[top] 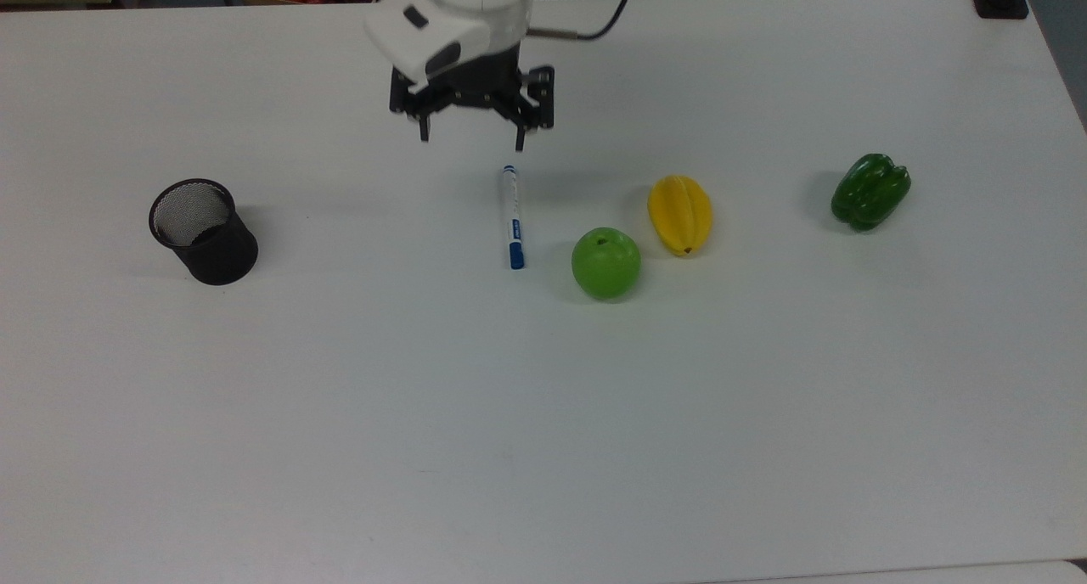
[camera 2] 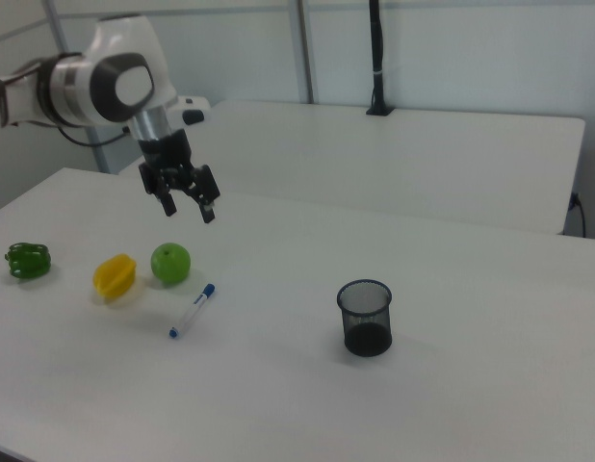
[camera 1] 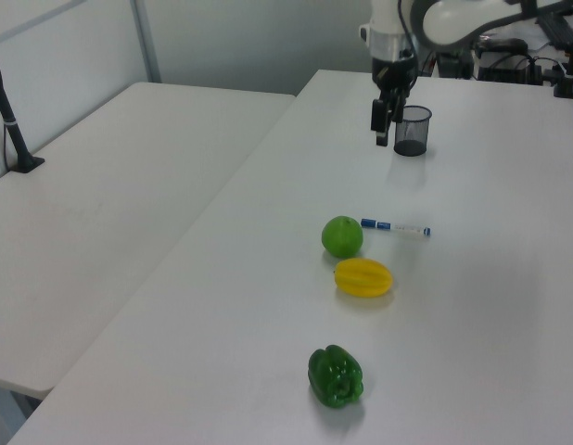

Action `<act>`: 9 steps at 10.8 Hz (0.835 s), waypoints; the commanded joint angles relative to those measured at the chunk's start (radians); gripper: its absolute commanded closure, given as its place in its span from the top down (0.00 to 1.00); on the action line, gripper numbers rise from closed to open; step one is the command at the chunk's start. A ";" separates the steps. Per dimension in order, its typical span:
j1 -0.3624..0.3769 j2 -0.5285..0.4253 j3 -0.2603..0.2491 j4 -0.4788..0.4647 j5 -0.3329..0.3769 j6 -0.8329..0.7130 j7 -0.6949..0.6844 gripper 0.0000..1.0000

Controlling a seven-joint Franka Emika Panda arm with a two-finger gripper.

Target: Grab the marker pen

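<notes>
The marker pen (top: 512, 217) lies flat on the white table (top: 543, 414), white barrel with its blue cap pointing at the table's near edge in the top view. It also lies beside the green apple in the left view (camera 1: 395, 227) and the right view (camera 2: 192, 311). My gripper (top: 471, 138) hangs well above the table, past the pen's capless end and a little to the top view's left. It is open with nothing between its fingers, as the left view (camera 1: 379, 134) and right view (camera 2: 190, 210) also show.
A green apple (top: 606, 262) sits just to the top view's right of the pen. A yellow starfruit (top: 679, 214) and a green pepper (top: 870, 191) lie farther that way. A black mesh cup (top: 204, 232) stands far to the top view's left.
</notes>
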 commanded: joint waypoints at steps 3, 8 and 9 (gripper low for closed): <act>0.007 -0.205 0.000 -0.039 0.060 -0.173 0.017 1.00; 0.010 -0.381 0.000 -0.144 0.112 -0.226 0.016 1.00; 0.004 -0.383 -0.002 -0.154 0.112 -0.217 0.007 1.00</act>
